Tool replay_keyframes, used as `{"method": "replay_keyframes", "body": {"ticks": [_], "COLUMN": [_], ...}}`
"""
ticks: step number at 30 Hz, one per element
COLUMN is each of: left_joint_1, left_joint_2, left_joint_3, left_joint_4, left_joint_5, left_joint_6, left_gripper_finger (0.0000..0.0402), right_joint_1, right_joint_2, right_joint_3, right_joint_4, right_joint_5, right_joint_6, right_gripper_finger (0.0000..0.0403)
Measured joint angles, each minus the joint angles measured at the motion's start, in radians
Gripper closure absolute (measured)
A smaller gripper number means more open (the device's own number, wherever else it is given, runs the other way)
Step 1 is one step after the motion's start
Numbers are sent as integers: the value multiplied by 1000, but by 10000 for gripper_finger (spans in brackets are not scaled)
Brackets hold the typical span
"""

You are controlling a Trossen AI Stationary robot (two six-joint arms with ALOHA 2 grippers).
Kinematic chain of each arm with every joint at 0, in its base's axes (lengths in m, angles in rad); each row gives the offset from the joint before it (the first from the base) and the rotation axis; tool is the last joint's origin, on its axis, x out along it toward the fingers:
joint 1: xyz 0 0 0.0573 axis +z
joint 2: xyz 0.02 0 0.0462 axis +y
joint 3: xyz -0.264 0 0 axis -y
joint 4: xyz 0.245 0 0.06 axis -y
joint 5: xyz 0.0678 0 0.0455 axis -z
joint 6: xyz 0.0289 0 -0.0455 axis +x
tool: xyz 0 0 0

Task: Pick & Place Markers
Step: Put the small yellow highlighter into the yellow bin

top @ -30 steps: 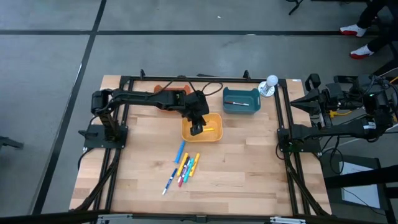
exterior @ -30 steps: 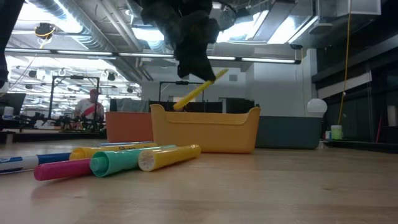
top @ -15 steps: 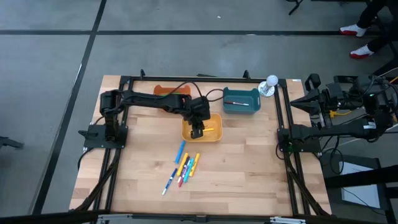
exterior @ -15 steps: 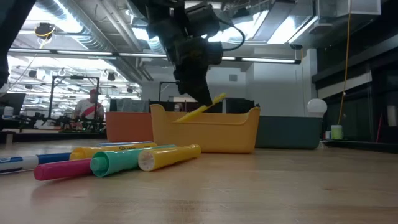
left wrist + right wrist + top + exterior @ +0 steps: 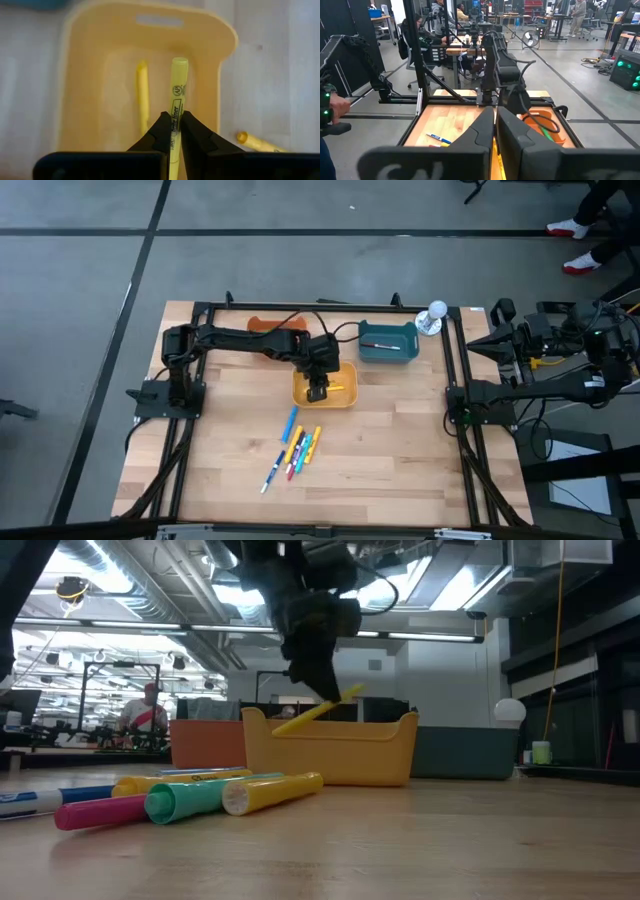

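The left gripper (image 5: 173, 131) clamps one yellow marker (image 5: 175, 107) over the yellow bin (image 5: 325, 385), where a second yellow marker (image 5: 143, 95) lies. Three bins stand on the surface (image 5: 400, 440); the loose markers (image 5: 293, 448), too bunched to count, lie near the yellow one. The right gripper (image 5: 495, 131) is closed, empty, parked off to the side.

Wooden worktop (image 5: 400, 440) carries a yellow bin (image 5: 343, 397) mid-back, teal bin (image 5: 389, 352) to its right, orange bin (image 5: 262, 326) behind left. Loose markers (image 5: 296, 448) lie clustered in front of the yellow bin. White ball (image 5: 437, 309) at back right corner.

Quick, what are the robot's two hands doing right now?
Left hand: closed on a yellow marker, over the yellow bin.
Right hand: closed, empty, off beside the table.
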Motion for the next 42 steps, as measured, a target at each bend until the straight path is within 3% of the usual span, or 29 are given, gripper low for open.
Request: {"method": "replay_keyframes", "body": {"ticks": [7, 31, 42], "left_joint_1": [16, -26, -31], "left_joint_2": [0, 138, 146], "left_joint_3": [63, 64, 64], "left_joint_4": [-49, -52, -44], "left_joint_5": [-24, -19, -19], "left_joint_6": [35, 42, 41], "left_gripper_finger": [385, 385, 384], "right_joint_1": [0, 0, 0], "right_joint_2": [0, 0, 0], "right_joint_3": [0, 0, 0], "right_joint_4": [0, 0, 0], "right_joint_5": [0, 0, 0], "right_joint_6": [0, 0, 0], "right_gripper_finger": [379, 379, 379]}}
